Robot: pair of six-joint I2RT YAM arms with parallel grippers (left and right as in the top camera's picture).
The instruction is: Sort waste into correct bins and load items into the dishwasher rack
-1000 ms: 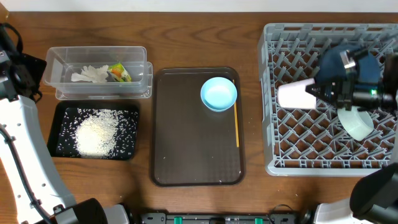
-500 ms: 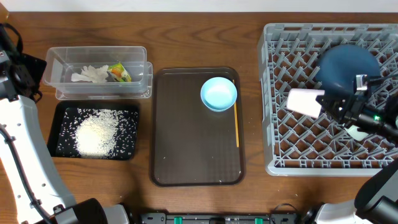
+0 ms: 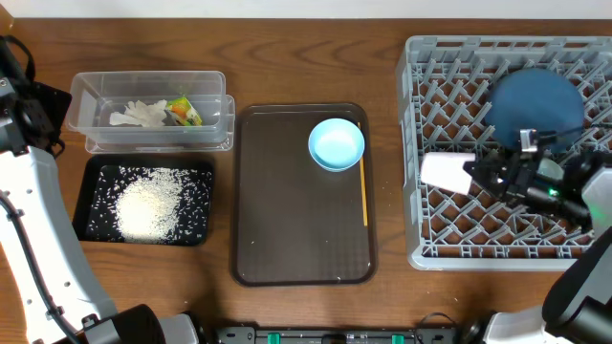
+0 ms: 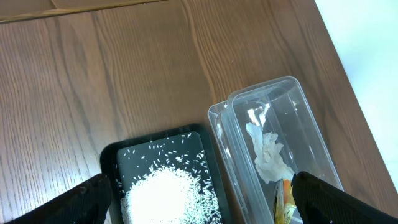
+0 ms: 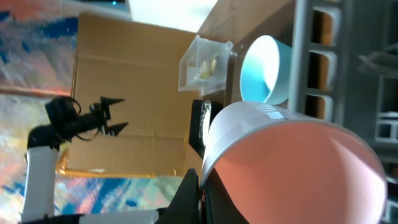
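Note:
My right gripper (image 3: 475,176) is shut on the rim of the small pink cup (image 3: 445,172), held on its side over the left part of the grey dishwasher rack (image 3: 449,250). In the right wrist view the cup (image 5: 292,162) fills the lower right of the frame, with my fingers (image 5: 202,186) pinching its rim. The dark-blue plate (image 3: 535,100) lies in the rack. The mint-white bowl is hidden under my right arm. The light-blue dish (image 3: 336,144) sits on the brown tray. The clear tub (image 3: 215,91) holds the tissue (image 3: 134,115) and wrapper (image 3: 184,111). The black tray (image 3: 93,182) holds rice (image 3: 148,205). My left gripper (image 4: 199,199) is open above them.
The brown serving tray (image 3: 296,239) lies mid-table with a thin yellow stick (image 3: 363,191) along its right edge. The left arm (image 3: 29,191) stands at the table's left edge. The rack's upright pegs surround the cup.
My right gripper has carried the pink cup toward the rack's front-left, uncovering the dark-blue plate. The bowl is now hidden under the arm. The left arm has not moved.

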